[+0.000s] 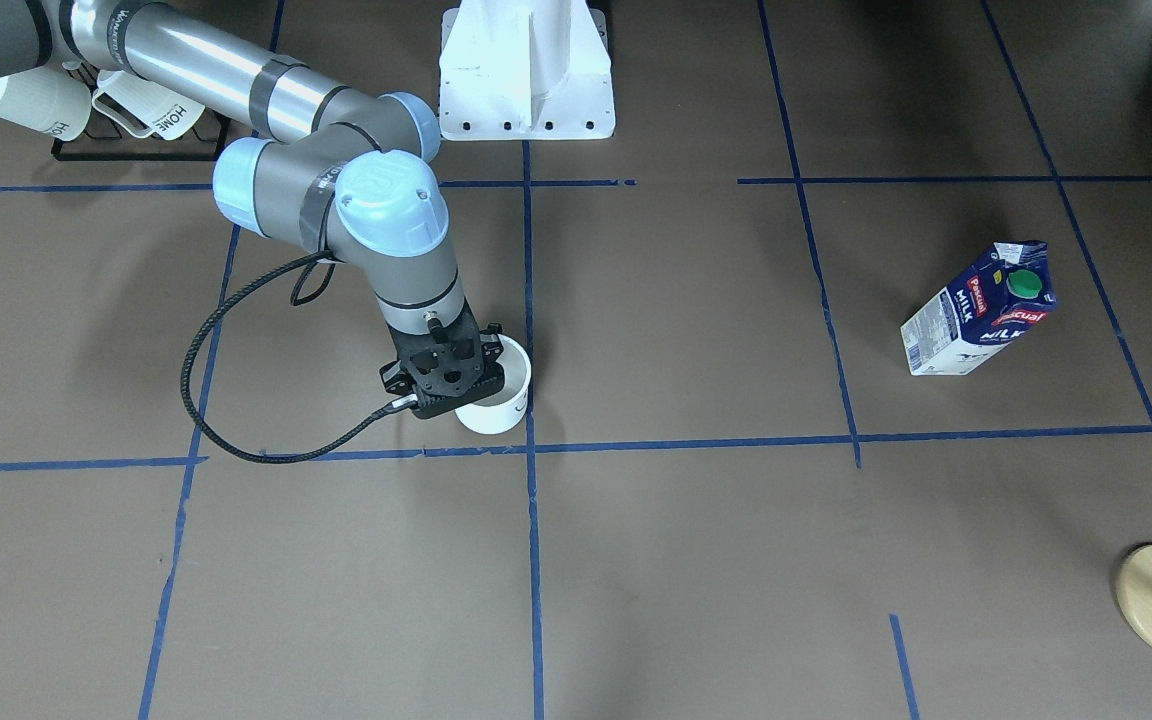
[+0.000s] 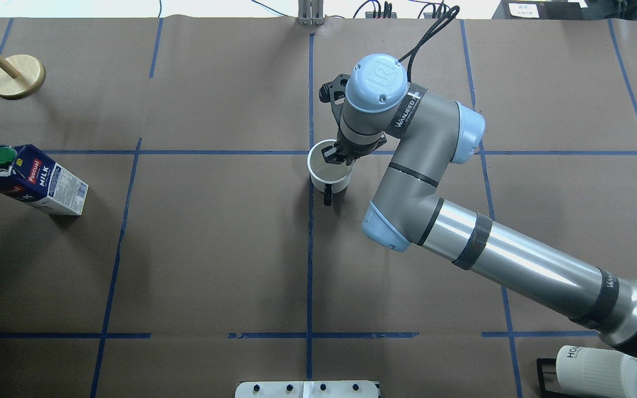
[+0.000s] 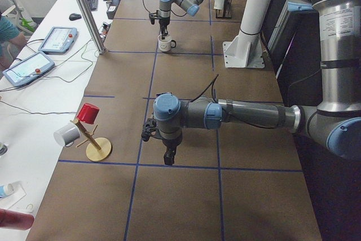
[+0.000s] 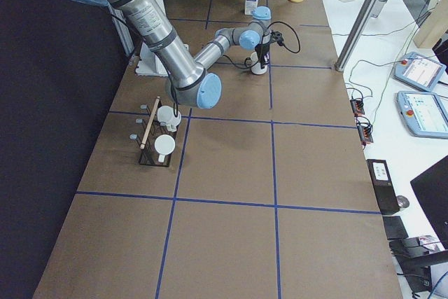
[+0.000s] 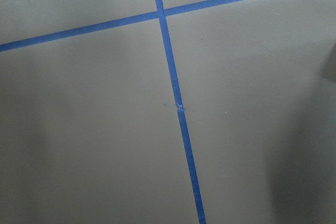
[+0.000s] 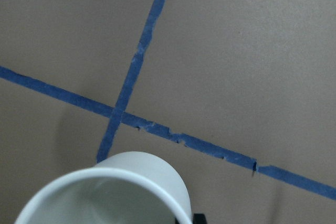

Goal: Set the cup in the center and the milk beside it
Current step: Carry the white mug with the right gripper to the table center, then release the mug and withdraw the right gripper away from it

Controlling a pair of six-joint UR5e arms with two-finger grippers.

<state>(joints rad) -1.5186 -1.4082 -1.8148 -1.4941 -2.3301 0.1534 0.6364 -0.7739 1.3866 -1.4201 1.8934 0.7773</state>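
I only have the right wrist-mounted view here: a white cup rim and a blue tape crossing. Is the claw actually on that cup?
Observer: Yes. Overhead, the right claw straddles the rim of the cup, one finger inside.
Reviewer: And the milk?
Observer: The milk stands upright far off on the robot's left side, nothing touching it.
Reviewer: Left arm doing anything?
Observer: The left claw hangs over the table, away from both; the side view can't show whether it's open.

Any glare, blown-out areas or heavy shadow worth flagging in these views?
Overhead exterior: strip beyond the table's far edge blown out white; bright streak on the right arm's metal tube. Exterior right: left side nearly black. Left wrist: dim shadow at the right edge.
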